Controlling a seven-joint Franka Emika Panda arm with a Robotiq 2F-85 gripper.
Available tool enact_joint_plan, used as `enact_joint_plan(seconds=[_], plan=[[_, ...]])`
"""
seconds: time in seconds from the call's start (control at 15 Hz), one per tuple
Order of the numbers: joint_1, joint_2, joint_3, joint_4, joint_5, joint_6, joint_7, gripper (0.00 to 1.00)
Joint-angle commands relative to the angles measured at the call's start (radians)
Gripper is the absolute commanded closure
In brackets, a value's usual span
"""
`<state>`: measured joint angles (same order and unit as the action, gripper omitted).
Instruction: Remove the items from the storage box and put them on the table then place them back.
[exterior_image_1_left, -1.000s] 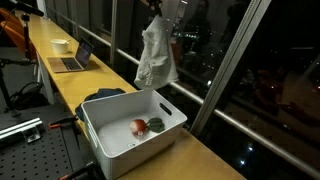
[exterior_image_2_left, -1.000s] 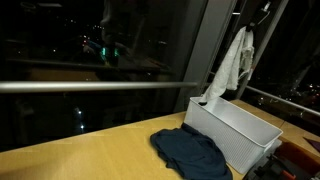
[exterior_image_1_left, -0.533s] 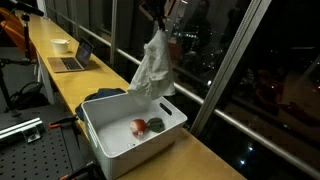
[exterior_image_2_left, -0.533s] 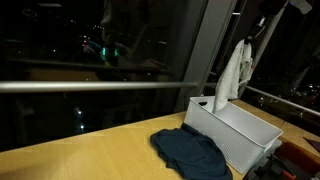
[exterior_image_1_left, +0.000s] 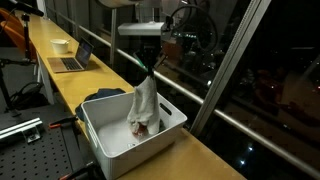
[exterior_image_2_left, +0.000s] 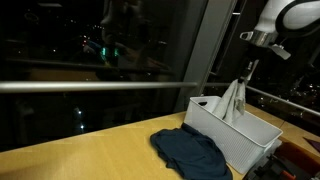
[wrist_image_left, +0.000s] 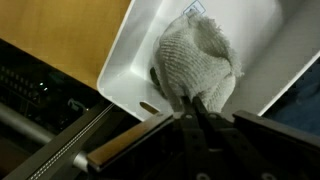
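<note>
Your hand (exterior_image_1_left: 148, 66), clamped on white cloth (exterior_image_1_left: 143, 105), has dropped since a second ago. Cloth now hangs down into storage box (exterior_image_1_left: 140, 148). Navy garment (exterior_image_1_left: 103, 95) lies on bench (exterior_image_1_left: 70, 85), at 11 o'clock of box. Judged: put-back phase begun.

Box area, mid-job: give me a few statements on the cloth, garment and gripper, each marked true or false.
1. The gripper is shut on the cloth. True.
2. The cloth lies flat on the table. False: it hangs from the gripper, its lower end down in the box.
3. The garment lies on the table beside the box. True.
4. The laptop is closed. False: it stands open.
</note>
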<state>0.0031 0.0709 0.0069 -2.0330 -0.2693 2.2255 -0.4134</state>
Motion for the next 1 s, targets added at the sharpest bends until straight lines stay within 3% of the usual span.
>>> enact_joint_plan(seconds=[0.0,0.07,0.13,0.53,0.73,0.93], plan=[[-0.017,0.012,-0.004,-0.074,0.034,0.062,-0.029,0.99],[-0.019,0.020,-0.003,-0.083,0.040,0.066,-0.026,0.71],[-0.021,0.023,-0.001,-0.098,0.041,0.076,-0.027,0.70],[0.002,-0.020,0.024,-0.149,0.032,0.102,-0.009,0.27],[0.045,0.013,0.064,-0.112,0.024,0.076,0.009,0.06],[0.104,0.087,0.112,-0.057,-0.003,0.052,0.054,0.00]])
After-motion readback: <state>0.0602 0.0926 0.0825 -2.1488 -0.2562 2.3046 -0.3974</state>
